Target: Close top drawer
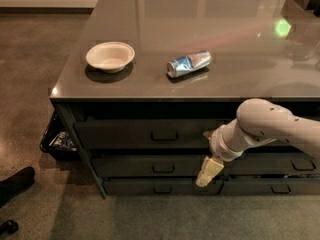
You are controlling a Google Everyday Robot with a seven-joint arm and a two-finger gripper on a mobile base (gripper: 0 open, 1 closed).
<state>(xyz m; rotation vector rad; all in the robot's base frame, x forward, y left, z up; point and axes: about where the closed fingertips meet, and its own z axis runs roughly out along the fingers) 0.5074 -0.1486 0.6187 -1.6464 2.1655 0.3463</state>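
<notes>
Top drawer (125,134) sits under the tabletop (240,14), its front nearly flush with the frame. Our arm (270,126) bends in across the drawer's right end, the gripper (209,171) hanging pointed down just below its front, right of the handle (164,135); it is open. Above the drawer lie a bowl (110,55) and a can (189,63); brown floor (30,74) spreads to its left.

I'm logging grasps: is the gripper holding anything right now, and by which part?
Nothing is held. The gripper hangs in front of the lower drawer fronts, right of and below the handle of the top drawer, not on it.
</notes>
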